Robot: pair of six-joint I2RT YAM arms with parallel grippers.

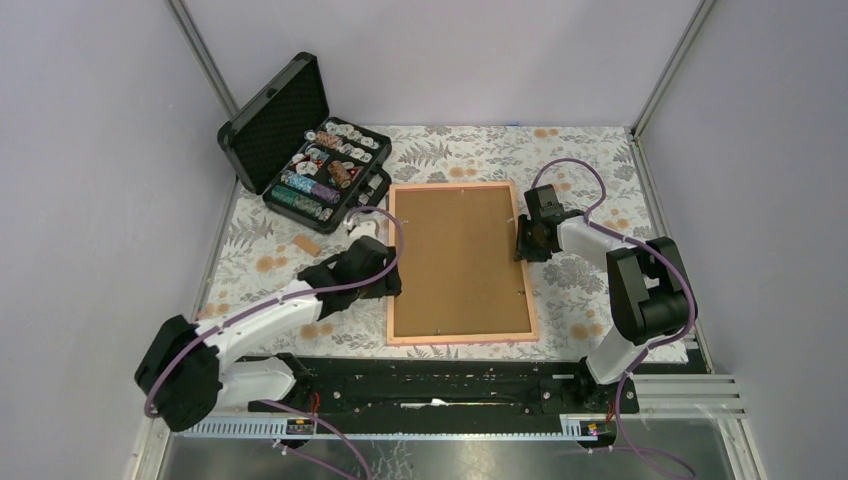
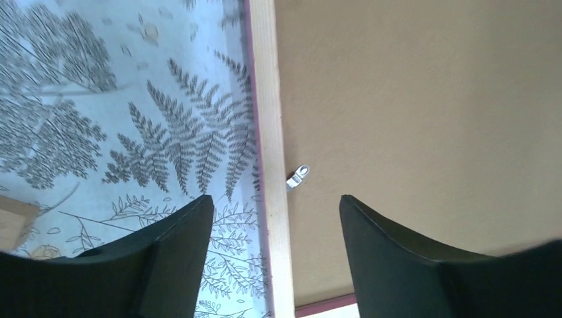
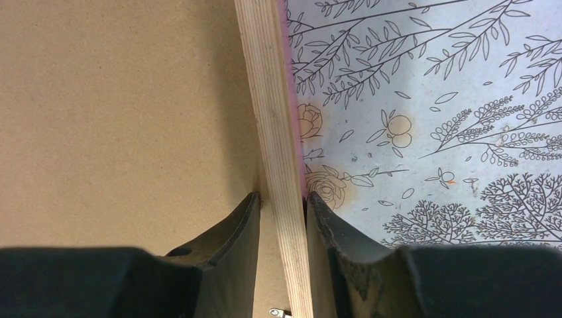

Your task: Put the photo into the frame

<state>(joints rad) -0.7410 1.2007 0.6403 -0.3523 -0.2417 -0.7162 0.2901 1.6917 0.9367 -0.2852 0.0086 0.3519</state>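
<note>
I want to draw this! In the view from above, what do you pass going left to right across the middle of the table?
left gripper → the frame, filled by its brown backing board → right gripper

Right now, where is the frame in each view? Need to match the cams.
Top external: the frame lies flat mid-table, between both arms.
Left wrist: the frame shows as one rail running top to bottom, centre, with the open left tool astride it.
Right wrist: the frame is again a centre rail, pinched by the right tool.
Shared landmark: brown backing board inside the rail.
</note>
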